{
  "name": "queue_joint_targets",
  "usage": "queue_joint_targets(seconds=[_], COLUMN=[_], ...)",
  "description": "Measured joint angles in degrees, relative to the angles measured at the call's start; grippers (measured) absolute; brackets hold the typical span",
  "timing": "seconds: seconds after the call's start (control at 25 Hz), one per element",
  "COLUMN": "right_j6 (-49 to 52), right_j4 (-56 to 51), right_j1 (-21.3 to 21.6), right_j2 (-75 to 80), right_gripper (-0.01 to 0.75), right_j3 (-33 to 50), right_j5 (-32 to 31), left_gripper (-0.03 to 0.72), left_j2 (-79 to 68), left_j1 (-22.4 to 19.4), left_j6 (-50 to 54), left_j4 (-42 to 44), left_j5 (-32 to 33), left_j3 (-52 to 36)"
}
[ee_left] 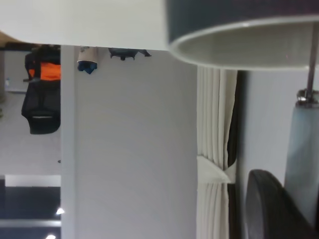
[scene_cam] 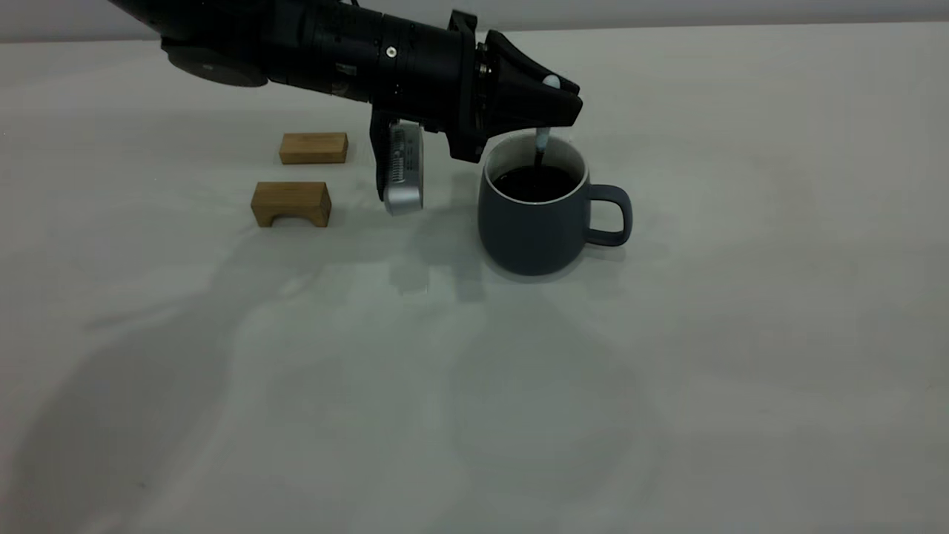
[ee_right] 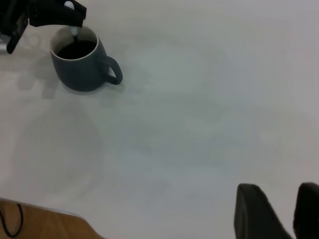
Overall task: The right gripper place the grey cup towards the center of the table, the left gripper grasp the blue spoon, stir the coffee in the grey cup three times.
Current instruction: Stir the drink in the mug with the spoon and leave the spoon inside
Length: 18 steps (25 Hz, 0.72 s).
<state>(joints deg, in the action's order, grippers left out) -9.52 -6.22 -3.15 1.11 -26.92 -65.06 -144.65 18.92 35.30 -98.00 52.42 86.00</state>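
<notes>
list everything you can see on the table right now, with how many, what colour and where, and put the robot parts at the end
cup: one, dark grey with white inside, near the table's middle, handle toward the right arm's side
coffee: black-brown, in the cup
spoon: one, pale blue handle, upright, its lower end dipped in the coffee
wooden blocks: two, tan, on the left arm's side of the cup; the nearer one is arch-shaped
table: one, off-white
left gripper: black, above the cup's rim, jaws shut on the spoon handle
right gripper: black, away from the cup, jaws apart
</notes>
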Motion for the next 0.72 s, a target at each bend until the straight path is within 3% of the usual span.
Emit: queue_joint_targets(seconds=[0.28, 0.52, 0.72], right_j6=[-0.01, -0.01, -0.01], right_j4=[0.00, 0.00, 0.00], right_j1=[0.00, 0.00, 0.00], right_j2=[0.00, 0.00, 0.00], right_gripper=[0.237, 0.238, 0.238], right_j3=[0.00, 0.00, 0.00], right_j5=[0.00, 0.00, 0.00], left_gripper=[0.123, 0.123, 0.123], left_j2=[0.00, 0.00, 0.00], left_j1=[0.00, 0.00, -0.45], left_j6=[-7.38, 2.95, 10.65], left_j4=[-0.97, 1.89, 6.89], left_j5=[3.53, 8.41, 5.57], left_j3=[1.32, 1.39, 1.48])
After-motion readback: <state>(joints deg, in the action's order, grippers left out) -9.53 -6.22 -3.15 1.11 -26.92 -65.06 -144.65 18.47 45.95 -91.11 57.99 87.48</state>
